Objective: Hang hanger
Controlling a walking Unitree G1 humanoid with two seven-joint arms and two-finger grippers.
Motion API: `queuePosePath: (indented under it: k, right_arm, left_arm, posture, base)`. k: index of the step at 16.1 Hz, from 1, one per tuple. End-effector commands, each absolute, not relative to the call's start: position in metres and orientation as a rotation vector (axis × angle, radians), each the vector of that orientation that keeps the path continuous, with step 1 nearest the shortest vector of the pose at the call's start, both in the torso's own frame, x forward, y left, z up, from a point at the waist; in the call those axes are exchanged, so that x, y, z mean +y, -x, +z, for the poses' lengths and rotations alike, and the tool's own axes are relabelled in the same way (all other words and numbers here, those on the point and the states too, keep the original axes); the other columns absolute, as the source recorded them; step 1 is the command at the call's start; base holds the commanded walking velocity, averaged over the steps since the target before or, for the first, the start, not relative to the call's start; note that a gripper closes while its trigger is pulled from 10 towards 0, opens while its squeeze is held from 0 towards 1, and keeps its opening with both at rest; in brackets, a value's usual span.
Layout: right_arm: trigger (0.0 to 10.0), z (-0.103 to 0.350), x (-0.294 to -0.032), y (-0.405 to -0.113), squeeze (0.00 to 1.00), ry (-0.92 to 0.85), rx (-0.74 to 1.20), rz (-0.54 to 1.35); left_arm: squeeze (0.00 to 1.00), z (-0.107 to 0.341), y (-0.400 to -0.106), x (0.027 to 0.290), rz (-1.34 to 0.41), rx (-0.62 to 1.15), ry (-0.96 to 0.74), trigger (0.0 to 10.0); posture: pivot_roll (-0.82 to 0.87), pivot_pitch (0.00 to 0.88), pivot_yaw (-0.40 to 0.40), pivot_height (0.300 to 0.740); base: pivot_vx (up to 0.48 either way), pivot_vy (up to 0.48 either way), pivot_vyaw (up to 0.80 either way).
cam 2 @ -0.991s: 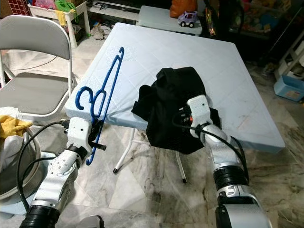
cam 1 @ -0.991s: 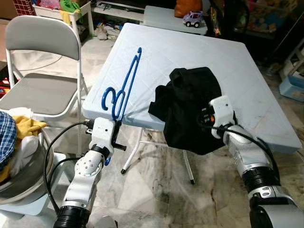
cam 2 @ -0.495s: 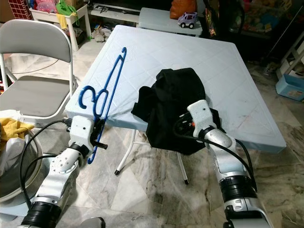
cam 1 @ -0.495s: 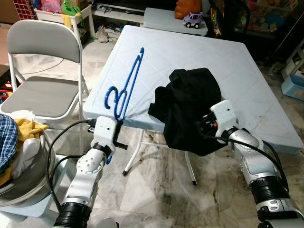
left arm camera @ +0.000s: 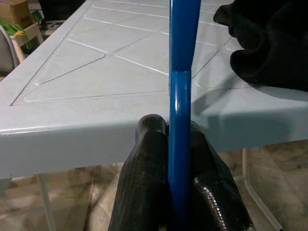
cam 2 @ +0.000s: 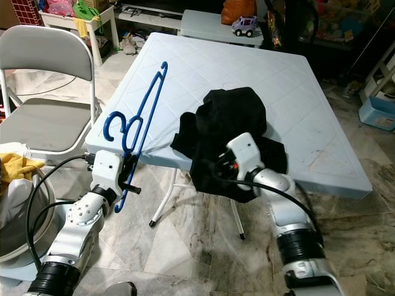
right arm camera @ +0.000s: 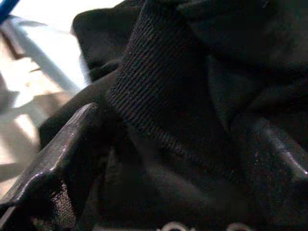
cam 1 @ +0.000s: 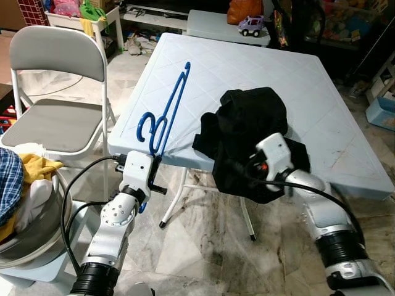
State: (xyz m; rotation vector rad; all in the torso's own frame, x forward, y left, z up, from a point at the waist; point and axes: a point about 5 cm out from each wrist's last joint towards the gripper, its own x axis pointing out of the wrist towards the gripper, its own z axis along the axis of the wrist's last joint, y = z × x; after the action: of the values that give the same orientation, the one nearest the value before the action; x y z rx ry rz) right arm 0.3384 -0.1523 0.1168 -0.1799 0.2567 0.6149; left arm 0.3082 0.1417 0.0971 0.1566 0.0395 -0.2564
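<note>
A blue plastic hanger (cam 1: pixel 165 117) is held up above the pale blue table (cam 1: pixel 247 61), its hook end over the near left edge. My left gripper (left arm camera: pixel 179 159) is shut on the hanger's (left arm camera: pixel 182 86) lower bar just below the table edge (left arm camera: pixel 72 139). A black garment (cam 1: pixel 247 129) is heaped at the near edge and droops over it. My right gripper (cam 1: pixel 250 171) is pushed into the hanging part. Its fingers (right arm camera: pixel 53 159) stand apart, open, with ribbed black cloth (right arm camera: pixel 168 106) between them.
A grey folding chair (cam 1: pixel 49 117) stands left of the table. A basket of clothes (cam 1: pixel 24 203) sits at the near left. A toy car (cam 1: pixel 250 24) rests on a smaller table (cam 1: pixel 210 24) behind. Marble floor (cam 1: pixel 203 246) lies under the table.
My right arm has swung left and pressed its gripper deeper into the hanging black garment. The left gripper still holds the hanger in the same place.
</note>
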Motion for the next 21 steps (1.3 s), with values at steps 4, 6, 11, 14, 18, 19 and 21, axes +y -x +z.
queuePosePath:
  k: [4,6,11,14,18,19,21]
  right_arm:
    - [10.0,0.091,-0.150,-0.347,0.00,0.255,0.394,0.531]
    - [0.0,0.089,-0.148,-0.352,0.00,0.303,0.404,0.471]
    - [0.0,0.092,-0.149,-0.361,0.00,0.276,0.390,0.404]
    - [0.0,0.094,-0.149,-0.364,0.00,0.185,0.375,0.396]
    - [0.0,0.115,-0.156,-0.374,0.00,0.033,0.223,0.309]
    - [0.0,0.117,-0.159,-0.376,0.00,0.011,0.214,0.285]
    - [0.0,0.118,-0.160,-0.378,0.00,0.014,0.217,0.274]
  left_arm:
    - [0.00,0.095,-0.304,0.141,-0.273,0.049,-0.167,10.0]
    - [0.00,0.095,-0.303,0.143,-0.263,0.049,-0.169,10.0]
    - [0.00,0.096,-0.301,0.145,-0.253,0.049,-0.167,10.0]
    - [0.00,0.095,-0.301,0.143,-0.268,0.054,-0.147,10.0]
    - [0.00,0.097,-0.301,0.142,-0.277,0.049,-0.140,10.0]
    - [0.00,0.097,-0.301,0.142,-0.277,0.050,-0.140,10.0]
    - [0.00,0.097,-0.301,0.142,-0.278,0.052,-0.140,10.0]
  posture:
    - [0.26,0.086,-0.111,0.740]
    - [0.27,0.091,-0.116,0.740]
    - [0.27,0.093,-0.123,0.740]
    - [0.27,0.092,-0.121,0.740]
    - [0.27,0.092,-0.120,0.740]
    - [0.27,0.093,-0.120,0.740]
    - [0.27,0.094,-0.119,0.740]
  base:
    - [0.000,0.000,0.00]
    - [0.000,0.000,0.00]
    - [0.000,0.000,0.00]
    - [0.000,0.000,0.00]
    - [0.000,0.000,0.00]
    - [0.000,0.000,0.00]
    - [0.000,0.000,0.00]
